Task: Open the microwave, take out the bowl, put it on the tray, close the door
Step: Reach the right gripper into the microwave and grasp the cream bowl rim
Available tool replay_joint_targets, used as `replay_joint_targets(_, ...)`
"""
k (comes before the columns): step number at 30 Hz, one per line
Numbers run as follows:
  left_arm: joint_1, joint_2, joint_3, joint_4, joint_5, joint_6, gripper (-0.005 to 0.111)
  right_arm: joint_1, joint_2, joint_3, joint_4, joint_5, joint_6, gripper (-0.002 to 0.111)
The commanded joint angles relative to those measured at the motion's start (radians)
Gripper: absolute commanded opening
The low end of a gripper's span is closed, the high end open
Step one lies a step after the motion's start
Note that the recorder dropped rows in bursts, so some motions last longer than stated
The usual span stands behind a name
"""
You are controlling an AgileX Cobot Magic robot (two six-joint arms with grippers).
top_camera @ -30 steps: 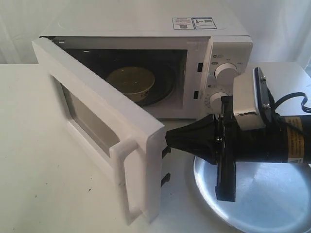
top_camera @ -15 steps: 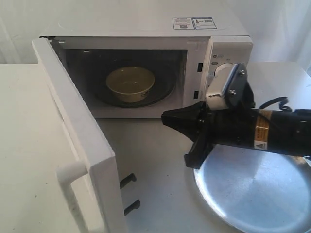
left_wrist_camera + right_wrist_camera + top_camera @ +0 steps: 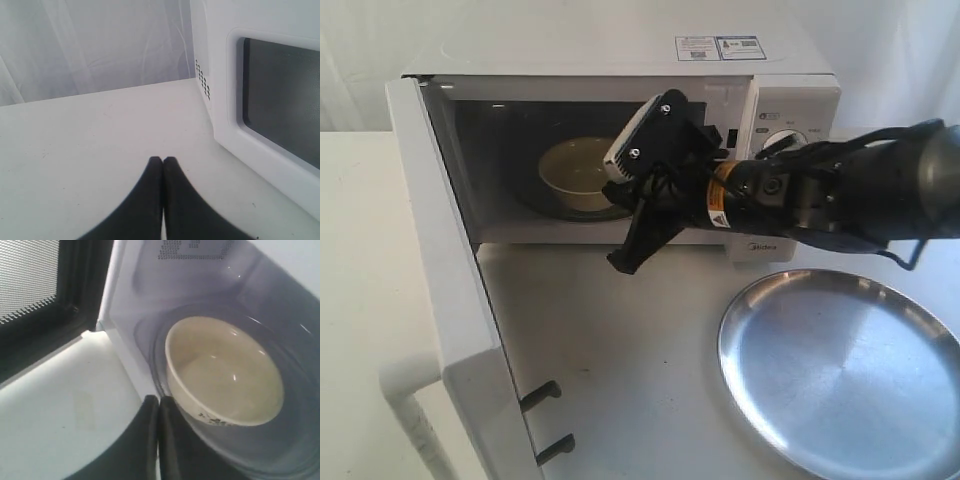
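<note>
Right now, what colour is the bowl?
The bowl is cream-yellow; the right wrist view shows it best.

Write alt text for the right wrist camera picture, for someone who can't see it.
A cream-yellow bowl sits on the glass turntable inside the open microwave, with the right gripper, jaws shut, close to its rim. The mesh window of the door shows beside the cavity.

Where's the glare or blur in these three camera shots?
Exterior view: the tray throws a bright sheen and the door washes out white. Right wrist view: small glints inside the bowl, the close fingers soft. Left wrist view: even light, no glare.
</note>
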State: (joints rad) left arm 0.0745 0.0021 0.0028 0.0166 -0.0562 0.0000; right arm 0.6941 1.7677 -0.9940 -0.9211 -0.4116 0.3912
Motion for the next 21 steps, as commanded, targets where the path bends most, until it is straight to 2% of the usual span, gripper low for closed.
replay_joint_targets(1, -0.001, -0.002, -0.003, -0.008, -0.004, 0.000, 0.000, 0.004, 0.105, -0.111, 0.013, 0.060, -0.113, 0.010)
replay_joint_targets(7, -0.001, -0.002, -0.003, -0.008, -0.004, 0.000, 0.000, 0.004, 0.223, -0.229, 0.012, 0.074, -0.150, 0.051)
replay_joint_targets(14, -0.001, -0.002, -0.003, -0.008, -0.004, 0.000, 0.000, 0.004, 0.267, -0.278, 0.007, 0.116, -0.235, 0.050)
replay_joint_targets(21, -0.001, -0.002, -0.003, -0.008, -0.004, 0.000, 0.000, 0.004, 0.321, -0.357, 0.002, 0.143, -0.237, 0.048)
